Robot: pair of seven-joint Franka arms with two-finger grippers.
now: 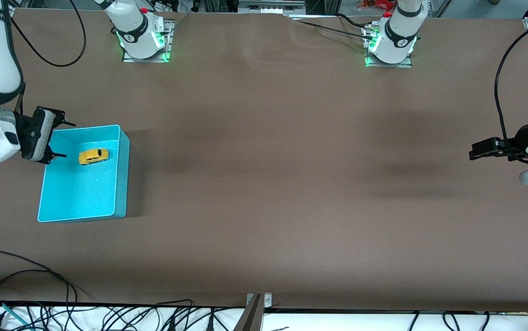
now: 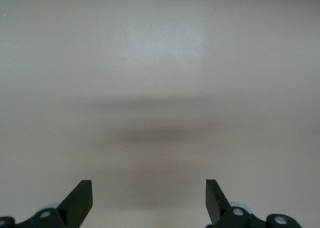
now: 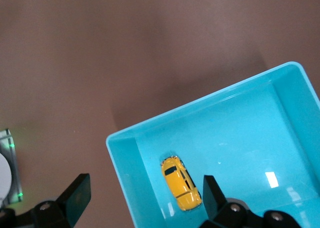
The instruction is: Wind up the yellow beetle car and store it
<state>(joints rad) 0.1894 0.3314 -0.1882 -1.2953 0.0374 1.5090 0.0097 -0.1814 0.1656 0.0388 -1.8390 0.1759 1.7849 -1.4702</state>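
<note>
The yellow beetle car (image 3: 181, 183) looks glossy; the turquoise bin (image 3: 280, 118) is smooth, shiny plastic — the brown table (image 1: 291, 184) is matt.

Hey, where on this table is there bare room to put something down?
Bare brown table runs from the turquoise bin to the open left gripper, waiting over that arm's end. The bin floor nearer the camera than the yellow beetle car is free too. It is crowded where the open right gripper hangs over the bin's edge.

One yellow beetle car (image 1: 93, 156), one turquoise bin (image 1: 123, 184).
</note>
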